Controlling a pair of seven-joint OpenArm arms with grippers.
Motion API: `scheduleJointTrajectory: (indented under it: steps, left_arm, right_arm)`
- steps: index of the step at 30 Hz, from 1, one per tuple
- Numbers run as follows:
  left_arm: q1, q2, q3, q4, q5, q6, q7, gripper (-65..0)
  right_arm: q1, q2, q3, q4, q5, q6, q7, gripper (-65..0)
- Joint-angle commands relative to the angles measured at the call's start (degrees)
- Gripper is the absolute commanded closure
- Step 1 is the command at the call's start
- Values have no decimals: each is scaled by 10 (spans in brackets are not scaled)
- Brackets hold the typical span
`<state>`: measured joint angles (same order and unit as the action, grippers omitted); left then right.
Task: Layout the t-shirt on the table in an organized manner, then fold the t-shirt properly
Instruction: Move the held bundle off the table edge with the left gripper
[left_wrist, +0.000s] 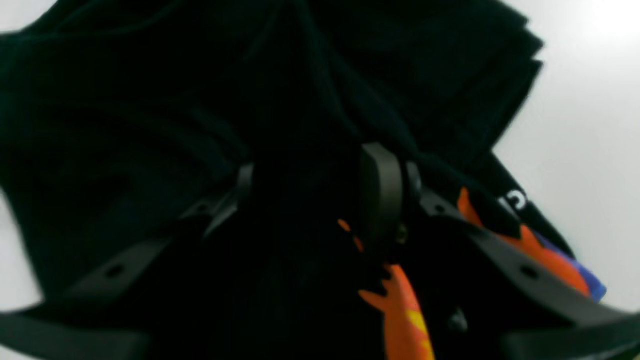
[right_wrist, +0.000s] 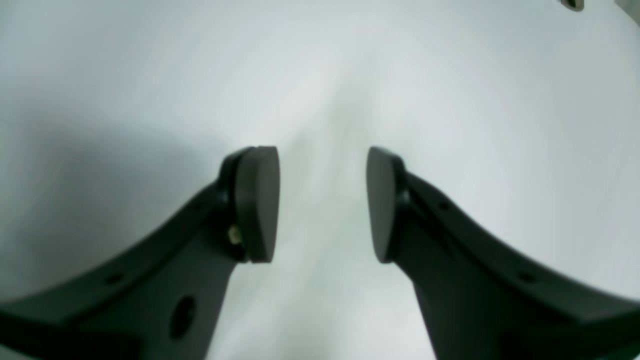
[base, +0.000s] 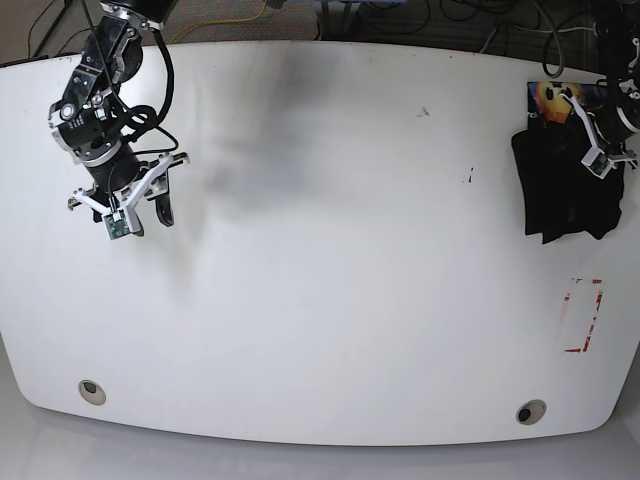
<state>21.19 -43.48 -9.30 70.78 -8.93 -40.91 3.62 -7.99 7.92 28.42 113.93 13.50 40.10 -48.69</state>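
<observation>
The black t-shirt (base: 560, 190) is held up in a bundle by my left gripper over the far right of the white table (base: 320, 250), its colourful print (base: 548, 97) showing at the top. My left gripper (base: 598, 150) is on the bundle's upper right. In the left wrist view dark t-shirt fabric (left_wrist: 150, 100) fills the gap between the fingers of the left gripper (left_wrist: 312, 185), folds run into the jaws, and the orange print (left_wrist: 405, 315) drapes by the right finger. My right gripper (right_wrist: 322, 200) stands open over bare table (right_wrist: 320, 75), far left in the base view (base: 140, 215), holding nothing.
A red-outlined rectangle mark (base: 583, 315) sits below the bundle near the right edge. Two round grey grommet holes (base: 91, 391) (base: 531, 411) lie along the front edge. Cables run behind the table's far edge.
</observation>
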Motion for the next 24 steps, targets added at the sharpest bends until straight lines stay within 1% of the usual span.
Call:
scheduleJointTrajectory:
  steps: [1,4,10,20,24]
  left_arm:
    - [9,-26,0,-9,44,9,51,-251]
    - [9,-44,0,-29,44,9,51,-251]
    - [-2,-66,0,-67,43,9,50,-251]
    - [-47,-68,-1,-88,45,9,50,-251]
    - [-62,-75,-1,-93,45,9,50,-251]
  right_arm:
    - [6,6,2,11,8,-1,13,-270]
    - [6,6,2,12,8,-1,13,-270]
    - [6,6,2,12,8,-1,14,-270]
    - [6,6,2,12,9,-1,14,-270]
    - [6,6,2,12,9,-1,14,-270]
